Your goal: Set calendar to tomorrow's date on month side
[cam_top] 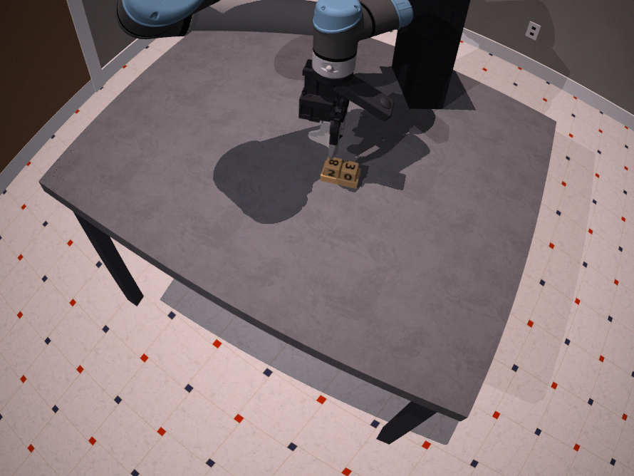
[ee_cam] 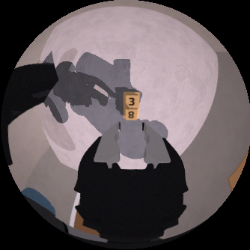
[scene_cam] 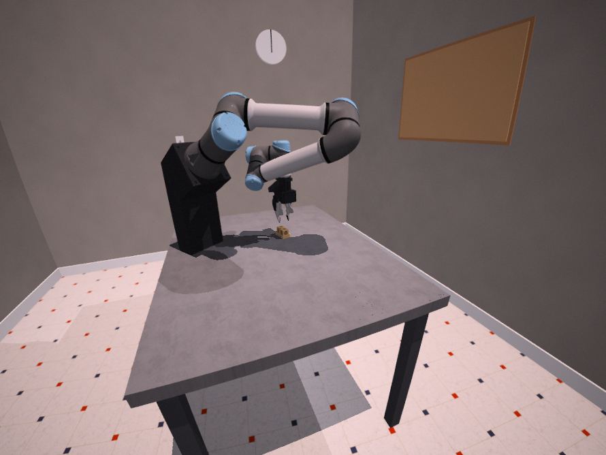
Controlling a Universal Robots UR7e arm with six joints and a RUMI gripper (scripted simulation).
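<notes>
You are in an office-like room, with a wall clock [scene_cam: 270, 47], a framed corkboard [scene_cam: 464, 85] and a speckled tile floor [cam_top: 169, 399] [scene_cam: 88, 377].

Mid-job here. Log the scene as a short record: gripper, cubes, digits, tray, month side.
gripper: open, above the cubes, nothing between its fingers
cubes: two, side by side in the tray
top digits: 8 on the picture-left cube, 3 on the picture-right one, in the top view
side facing the top camera: 2, then 0
month's name: not readable
today's date: cannot tell which side counts
</notes>
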